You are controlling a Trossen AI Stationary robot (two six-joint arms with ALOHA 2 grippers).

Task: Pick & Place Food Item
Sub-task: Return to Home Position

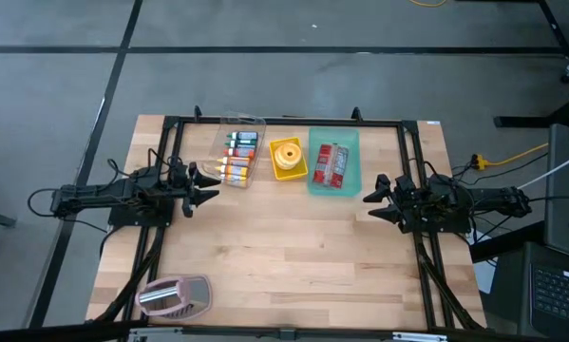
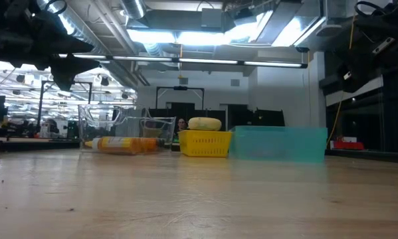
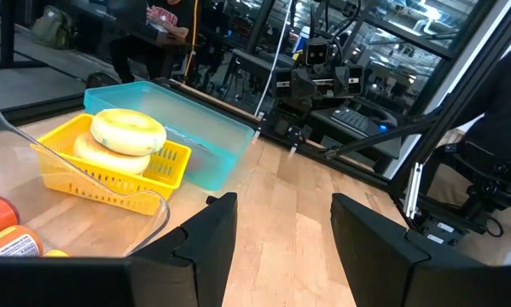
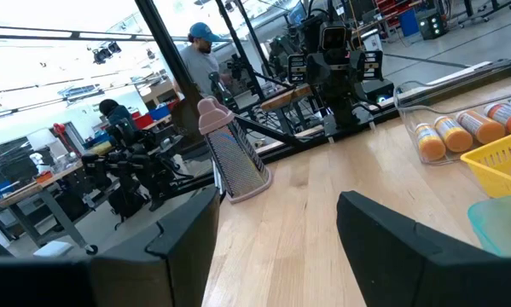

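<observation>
Bottles (image 1: 237,157), orange and yellow among them, lie side by side inside the transparent bin (image 1: 238,123) at the far side of the table (image 1: 293,256). None is loose on the wood. Beside the bin stands a yellow basket (image 1: 289,175) holding a pale ring-shaped food, then a teal bin (image 1: 333,133) with red packets.

Left gripper (image 1: 211,187): fingers set wide, nothing between them, just beside the transparent bin's corner. Right gripper (image 1: 369,204): also wide and empty, near the teal bin's corner, apart from it.

Step in hand, as I read it: draw both arms back to rest. Doing it well likely means lifting first, then pulling each arm straight back toward its own side, so the spread fingers do not clip a bin wall. The left has least margin here, since the clear wall is hard to see.

Room: the table's middle and the half away from the bins is bare wood. A pink-handled grater (image 1: 175,296) sits in the corner on the left arm's side, well apart from both grippers. Black frame rails (image 1: 426,266) run along both side edges, and cables trail by the right arm's base; retreat paths lie over these.
</observation>
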